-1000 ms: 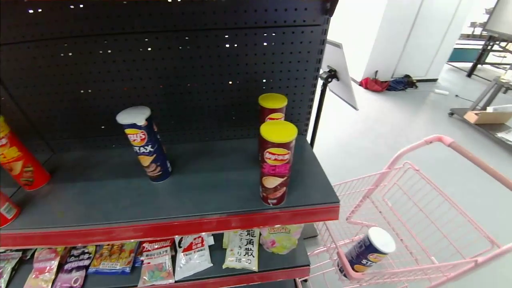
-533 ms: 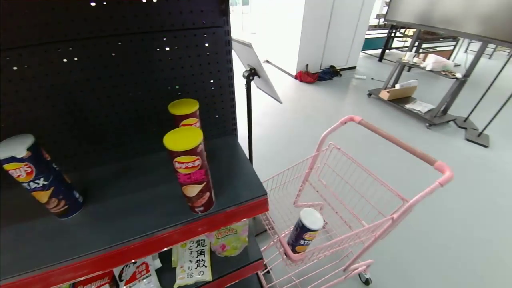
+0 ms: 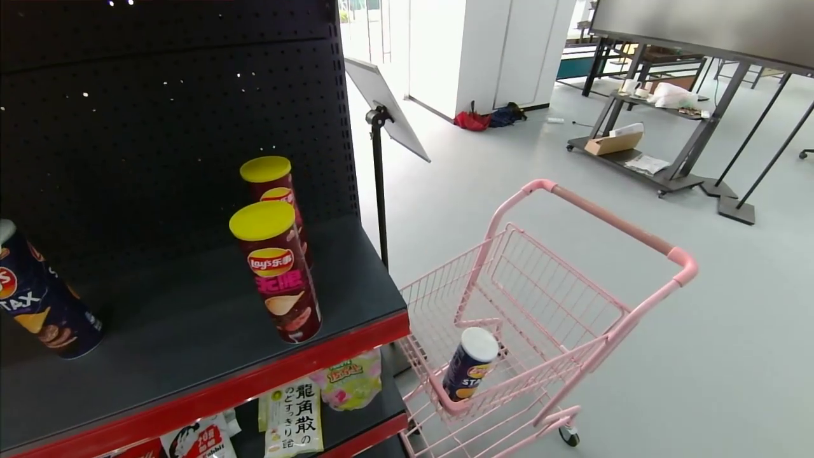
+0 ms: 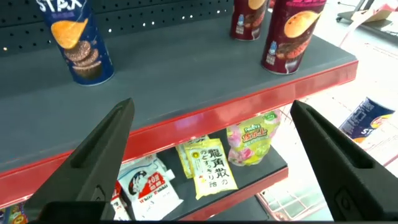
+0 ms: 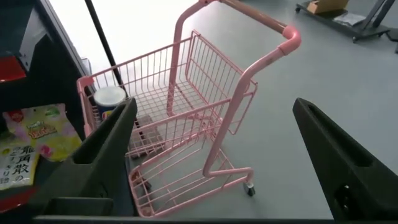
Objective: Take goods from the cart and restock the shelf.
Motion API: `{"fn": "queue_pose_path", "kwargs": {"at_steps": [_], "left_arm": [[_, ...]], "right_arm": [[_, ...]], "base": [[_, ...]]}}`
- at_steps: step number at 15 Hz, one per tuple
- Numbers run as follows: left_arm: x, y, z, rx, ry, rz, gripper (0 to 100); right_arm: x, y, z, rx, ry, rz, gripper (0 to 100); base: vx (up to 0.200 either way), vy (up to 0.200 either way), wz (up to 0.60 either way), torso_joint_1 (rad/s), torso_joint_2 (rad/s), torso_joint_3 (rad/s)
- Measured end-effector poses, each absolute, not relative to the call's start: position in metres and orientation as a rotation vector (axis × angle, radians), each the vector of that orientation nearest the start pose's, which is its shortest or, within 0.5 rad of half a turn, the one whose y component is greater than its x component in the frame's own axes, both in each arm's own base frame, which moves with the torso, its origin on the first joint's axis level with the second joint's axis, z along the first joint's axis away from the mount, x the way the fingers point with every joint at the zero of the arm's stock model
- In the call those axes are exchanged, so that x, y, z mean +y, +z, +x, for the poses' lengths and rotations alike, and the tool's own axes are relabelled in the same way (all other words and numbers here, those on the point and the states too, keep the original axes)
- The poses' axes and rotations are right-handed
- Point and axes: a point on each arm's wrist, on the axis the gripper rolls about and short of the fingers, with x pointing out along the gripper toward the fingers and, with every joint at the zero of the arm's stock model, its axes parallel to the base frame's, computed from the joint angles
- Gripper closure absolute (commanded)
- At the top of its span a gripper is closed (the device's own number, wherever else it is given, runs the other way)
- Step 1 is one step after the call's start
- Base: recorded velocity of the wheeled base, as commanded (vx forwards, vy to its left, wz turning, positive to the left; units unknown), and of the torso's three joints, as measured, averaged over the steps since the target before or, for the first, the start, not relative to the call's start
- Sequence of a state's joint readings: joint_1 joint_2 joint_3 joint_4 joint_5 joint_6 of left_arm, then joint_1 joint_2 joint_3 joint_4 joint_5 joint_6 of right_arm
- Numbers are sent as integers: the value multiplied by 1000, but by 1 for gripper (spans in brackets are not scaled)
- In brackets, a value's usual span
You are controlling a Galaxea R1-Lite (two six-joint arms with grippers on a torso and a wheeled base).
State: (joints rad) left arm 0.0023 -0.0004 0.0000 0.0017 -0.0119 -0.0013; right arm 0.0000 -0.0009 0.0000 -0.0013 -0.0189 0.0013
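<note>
Pink coated-wire cart (image 3: 547, 299), glossy printed cans (image 3: 276, 273), matt dark shelf (image 3: 191, 331).

Holds the left gripper (image 4: 211, 106) and the right gripper (image 5: 214, 102) spread wide.
Splays the left one's two dark, wedge-shaped fingers (image 4: 93, 162) far apart, tips tapering forward from the wrist and level with each other. Sets the right one's dark fingers (image 5: 339, 162) in the same pose, equally far apart, tips level too. Grips nothing in either.
</note>
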Motion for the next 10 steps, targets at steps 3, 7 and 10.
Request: {"fn": "queue_pose_path", "kwargs": {"at_steps": [3,7,10], "left_arm": [[0,75,-23,1,-9,-1,0],[0,75,-23,1,-9,-1,0],[0,75,-23,1,-10,-1,0]], "right_arm": [[0,76,-23,-2,-19,1,0],[0,76,-23,-2,-20,2,0],[0,76,-23,-2,-19,2,0]], "base": [[0,0,0,-142,344,194],[0,0,0,-148,343,200],[0,0,0,-142,346,198]]}}
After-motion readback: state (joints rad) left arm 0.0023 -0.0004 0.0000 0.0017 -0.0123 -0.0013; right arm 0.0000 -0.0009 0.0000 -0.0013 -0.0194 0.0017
